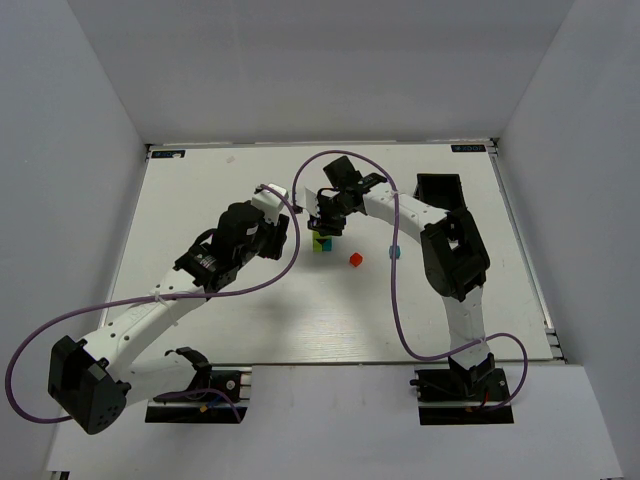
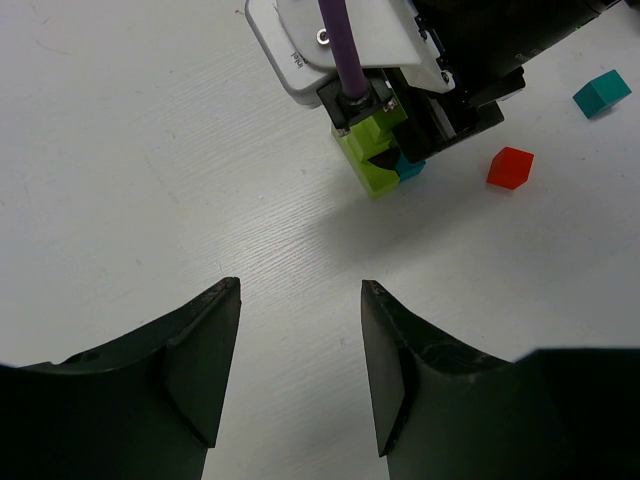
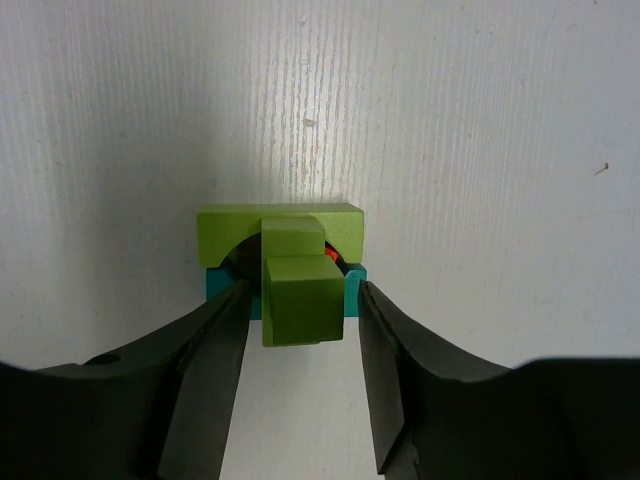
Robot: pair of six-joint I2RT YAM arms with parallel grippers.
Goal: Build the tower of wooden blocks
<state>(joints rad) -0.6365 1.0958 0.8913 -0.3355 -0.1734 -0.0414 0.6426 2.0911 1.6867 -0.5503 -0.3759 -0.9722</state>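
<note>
Now | wood block tower [image 1: 321,243] of small painted blocks, lime-yellow cube [image 3: 300,310] topmost, at centre of white table [image 1: 300,320] | black right gripper [image 3: 303,290] fingers flank lime-yellow cube, not gripping, slim gaps either side | black left gripper [image 2: 300,290] spread, empty | likely light, rigid, slick, tippy: pinch opposite flat faces

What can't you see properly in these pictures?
- Top view: the right pincer covers the wood block tower's top; its blocks cannot be counted.
- Left wrist view: that pincer hides the tower's upper part.
- Right wrist view: the lime top cube hides the blocks beneath.
- Right wrist view: the loose red cube and teal cube fall outside its edges.
</note>
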